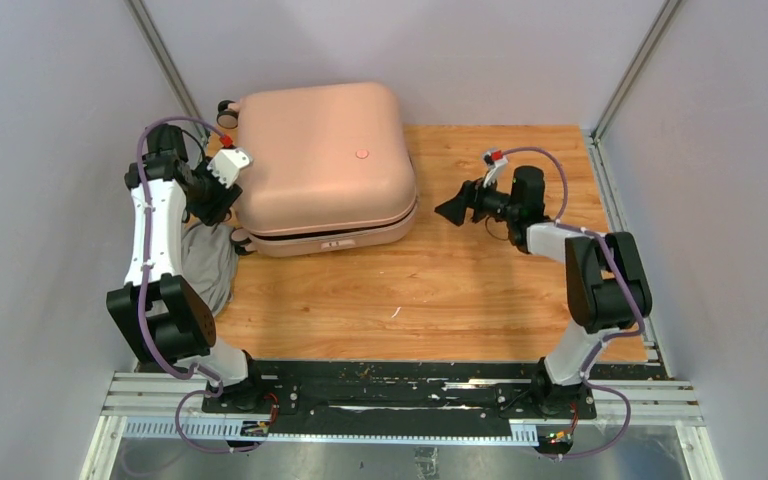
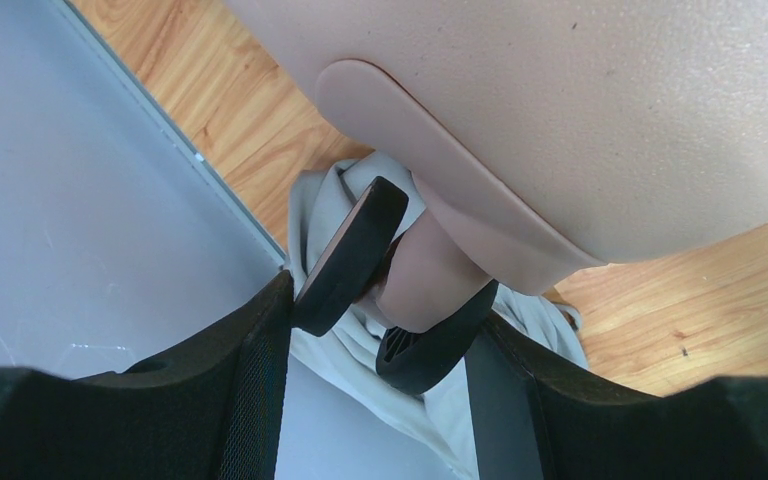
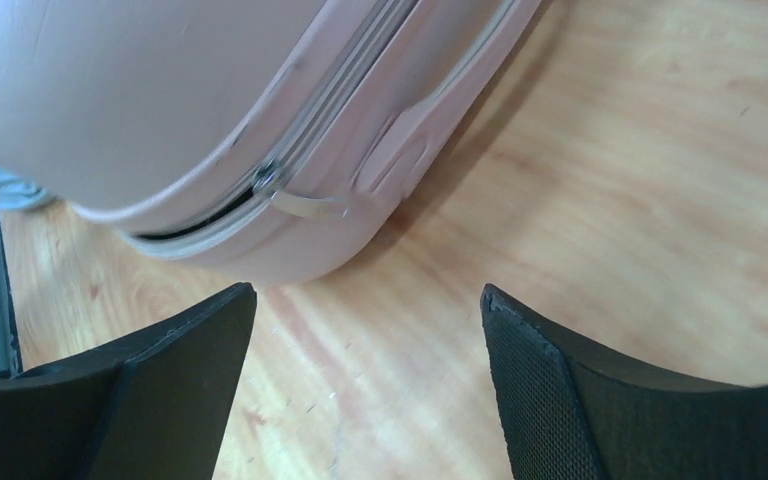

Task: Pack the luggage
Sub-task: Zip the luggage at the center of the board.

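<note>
On tabletop [image 1: 440, 290], far left: luggage [image 1: 322, 165] flat, seam gaping. Grey cloth [image 1: 210, 265] outside at its near left; risks staying unpacked. Left gripper [image 2: 435, 245] jaws clamped on one of the luggage's wheels; could slip off. Right gripper [image 3: 365, 295] jaws wide, empty, just right.

Counting one luggage [image 1: 325, 165], one grey cloth [image 1: 210, 268] and one wooden table [image 1: 440, 300]. Counting two arms, a left arm [image 1: 155, 225] and a right arm [image 1: 600, 275], carrying two grippers, a left gripper [image 2: 380, 310] and a right gripper [image 3: 365, 295], each showing two fingers. Making out two wheels, a far wheel [image 1: 227, 111] and a near wheel [image 2: 420, 270]. Noting one zip pull [image 3: 300, 203] and one red mark [image 1: 362, 154].
</note>
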